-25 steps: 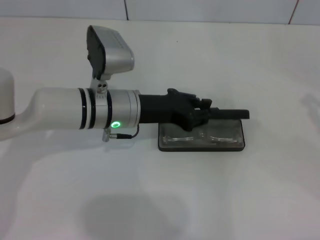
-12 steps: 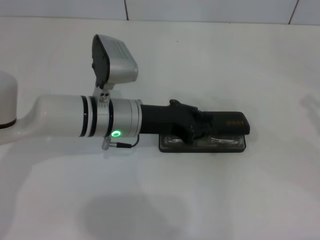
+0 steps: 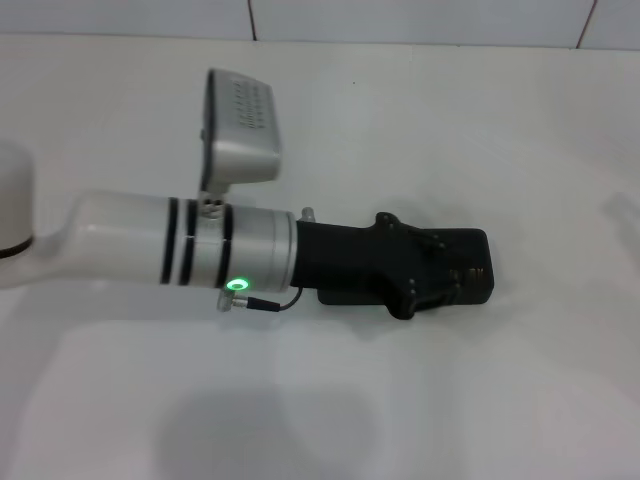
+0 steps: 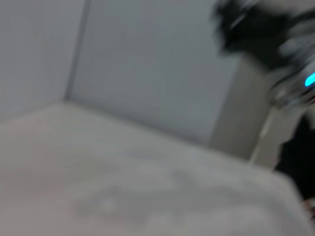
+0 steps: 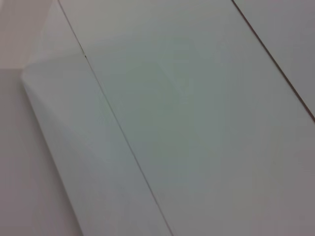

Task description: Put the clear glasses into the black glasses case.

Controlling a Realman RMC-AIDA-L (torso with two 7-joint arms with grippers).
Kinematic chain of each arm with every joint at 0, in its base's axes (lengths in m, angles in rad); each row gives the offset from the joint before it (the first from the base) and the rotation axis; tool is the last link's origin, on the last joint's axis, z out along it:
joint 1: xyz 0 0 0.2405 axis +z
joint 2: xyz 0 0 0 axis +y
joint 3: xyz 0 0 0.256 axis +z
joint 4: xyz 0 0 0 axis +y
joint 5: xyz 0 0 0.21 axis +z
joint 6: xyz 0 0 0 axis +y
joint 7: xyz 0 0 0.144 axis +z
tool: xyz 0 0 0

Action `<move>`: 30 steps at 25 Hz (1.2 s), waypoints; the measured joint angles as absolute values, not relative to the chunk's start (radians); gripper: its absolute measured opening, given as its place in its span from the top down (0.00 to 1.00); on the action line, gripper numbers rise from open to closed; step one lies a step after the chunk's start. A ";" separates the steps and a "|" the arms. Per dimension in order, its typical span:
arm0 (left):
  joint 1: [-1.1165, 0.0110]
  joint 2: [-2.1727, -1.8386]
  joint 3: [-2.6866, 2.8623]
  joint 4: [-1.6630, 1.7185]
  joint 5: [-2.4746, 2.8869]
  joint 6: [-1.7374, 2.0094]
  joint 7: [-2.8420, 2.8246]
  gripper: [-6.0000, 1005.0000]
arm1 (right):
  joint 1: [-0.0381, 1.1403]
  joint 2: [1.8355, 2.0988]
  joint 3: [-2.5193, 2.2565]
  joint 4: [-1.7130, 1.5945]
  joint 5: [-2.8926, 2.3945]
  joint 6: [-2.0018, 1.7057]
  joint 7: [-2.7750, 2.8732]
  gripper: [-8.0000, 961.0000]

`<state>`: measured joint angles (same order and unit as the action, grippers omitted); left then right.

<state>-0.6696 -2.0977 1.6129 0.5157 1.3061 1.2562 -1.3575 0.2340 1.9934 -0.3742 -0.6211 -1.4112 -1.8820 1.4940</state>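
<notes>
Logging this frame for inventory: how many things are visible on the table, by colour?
Black: 2, the slim matte black glasses case, lid down, and the left gripper over it.
White: 1, the white tabletop.
Clear: 0, no glasses visible.
Total: 3.

My head camera looked forward and down over the tabletop (image 3: 480, 400) from well above. Left wrist camera faced across the tabletop's edge toward a wall, blurred. Right wrist camera faced only tiled wall (image 5: 197, 123), sharing nothing.
</notes>
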 joint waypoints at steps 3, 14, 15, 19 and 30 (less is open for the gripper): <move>-0.567 -2.089 1.591 0.692 1.295 1.349 -1.409 0.73 | 0.236 1.992 -0.375 -0.621 -1.445 -1.886 1.493 0.70; -0.437 -1.994 1.238 0.799 1.348 1.882 -1.485 0.60 | 0.325 2.020 -0.677 -0.590 -1.607 -1.948 1.267 0.68; -0.432 -1.982 1.219 0.785 1.351 1.897 -1.487 0.58 | 0.341 2.022 -0.716 -0.571 -1.606 -1.946 1.250 0.68; -0.416 -1.929 1.183 0.705 1.361 1.936 -1.484 0.50 | 0.432 2.025 -0.811 -0.452 -1.601 -1.943 1.184 0.68; -0.407 -1.922 1.166 0.654 1.446 1.949 -1.412 0.33 | 0.552 2.028 -0.892 -0.338 -1.581 -1.963 1.161 0.18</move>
<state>-0.4072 -1.9223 1.1663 0.6543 1.4457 1.9488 -1.4122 0.5521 2.0279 -0.8923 -0.3376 -1.5807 -1.9629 1.1610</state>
